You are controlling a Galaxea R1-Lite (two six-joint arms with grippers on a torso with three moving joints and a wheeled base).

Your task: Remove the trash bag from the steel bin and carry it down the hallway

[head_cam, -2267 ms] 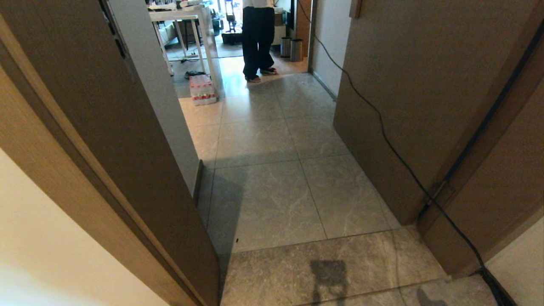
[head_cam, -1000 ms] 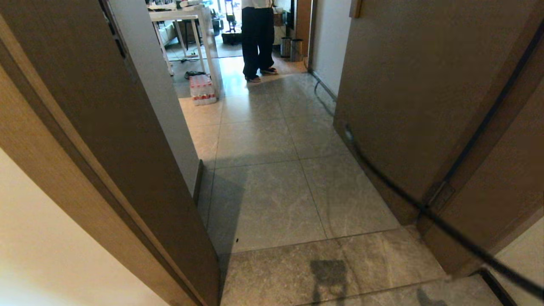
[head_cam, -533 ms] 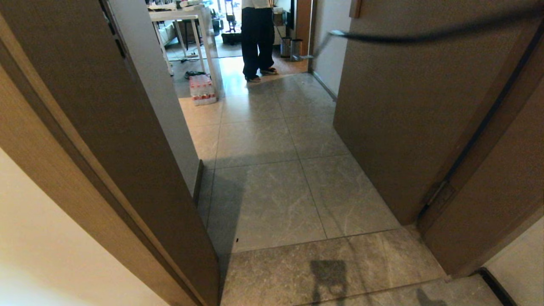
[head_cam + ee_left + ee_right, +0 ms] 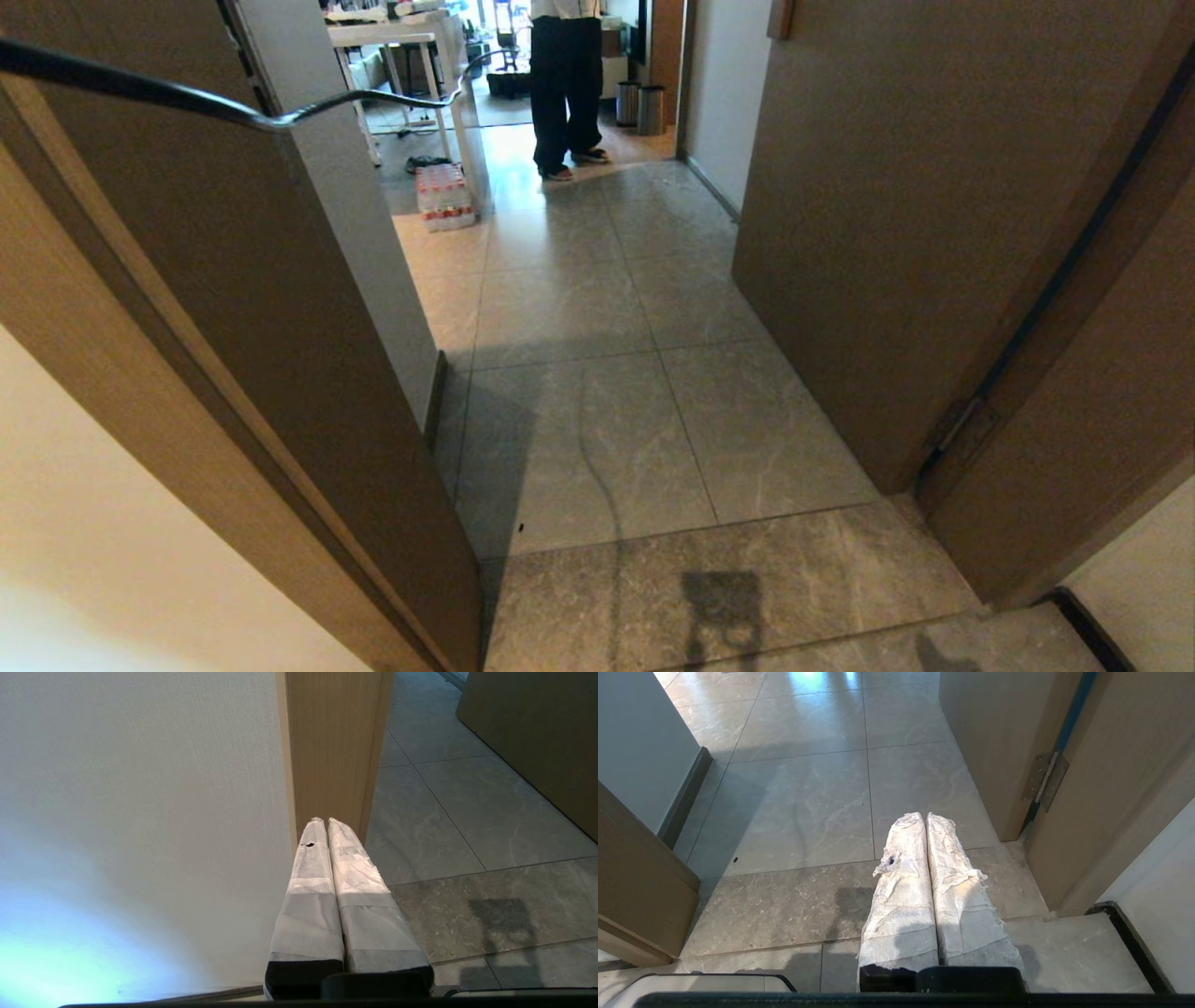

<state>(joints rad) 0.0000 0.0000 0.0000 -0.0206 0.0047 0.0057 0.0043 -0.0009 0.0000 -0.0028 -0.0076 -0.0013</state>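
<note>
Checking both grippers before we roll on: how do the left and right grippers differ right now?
The left gripper points at a wooden door frame beside a pale wall; the right gripper points over open floor tiles. The right gripper's white wrapping looks more frayed and crumpled, the left gripper's smoother. Both are shut, empty, and wrapped in white.

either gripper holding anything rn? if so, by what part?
Nothing held. Left gripper and right gripper are both shut with nothing between the fingers. No trash bag in view.
</note>
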